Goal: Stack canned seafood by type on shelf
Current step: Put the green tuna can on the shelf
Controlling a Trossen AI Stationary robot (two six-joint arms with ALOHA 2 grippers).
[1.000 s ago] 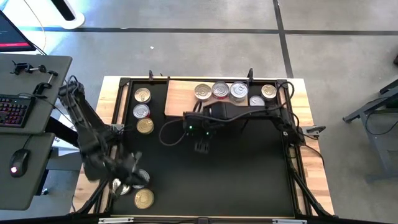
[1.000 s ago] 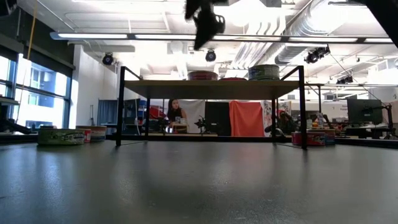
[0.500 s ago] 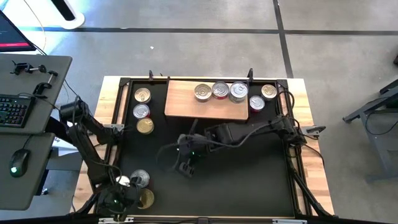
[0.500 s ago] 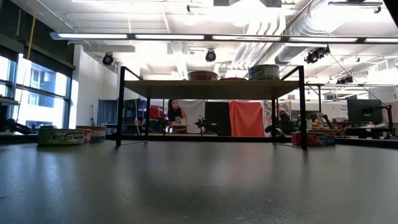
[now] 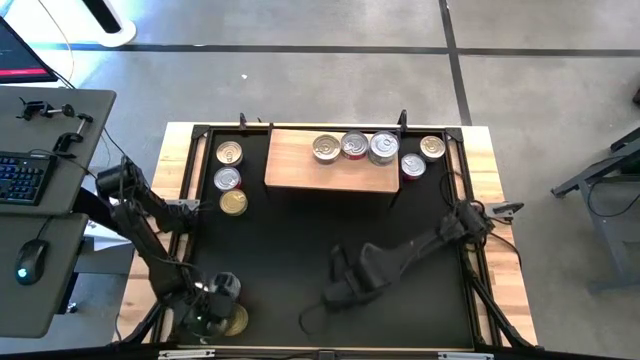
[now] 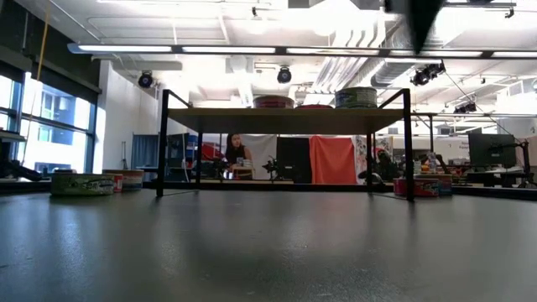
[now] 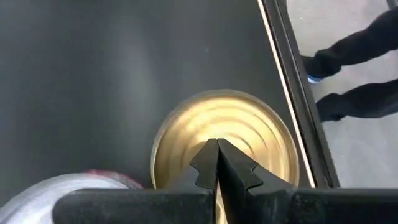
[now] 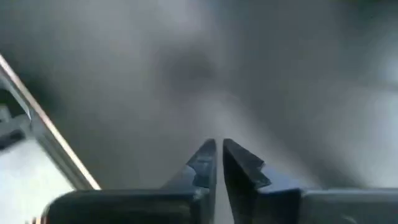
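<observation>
On the shelf (image 5: 330, 168), at the far edge of the black mat (image 5: 400, 240), three tins stand in a row along the end toward the right arm's side: a silver-lidded tin (image 5: 326, 148), a red-sided tin (image 5: 354, 145) and a taller silver stack (image 5: 384, 147). The low view shows the shelf as a board on thin black legs, with tins on top. Just off that end of the shelf, down on the mat, are a red-sided tin (image 5: 412, 165) and a gold-lidded tin (image 5: 432, 147).

Beside the opposite end of the shelf, three more tins form a column on the mat: a gold-and-silver one (image 5: 229, 152), a red-sided one (image 5: 227, 179) and a gold one (image 5: 234, 202).

Well away from the shelf, at the near corner of the mat on the left arm's side, the left gripper (image 7: 217, 163) hangs over a gold-lidded can (image 7: 249, 134), with a silver-lidded red-sided can (image 7: 68, 186) just beside it. Its fingertips meet; nothing is between them.

Near the middle of the mat's near half, well apart from the shelf, the right gripper (image 5: 335, 290) is above bare mat. Its own wrist view shows the fingers drawn together to a thin slit, holding nothing.
</observation>
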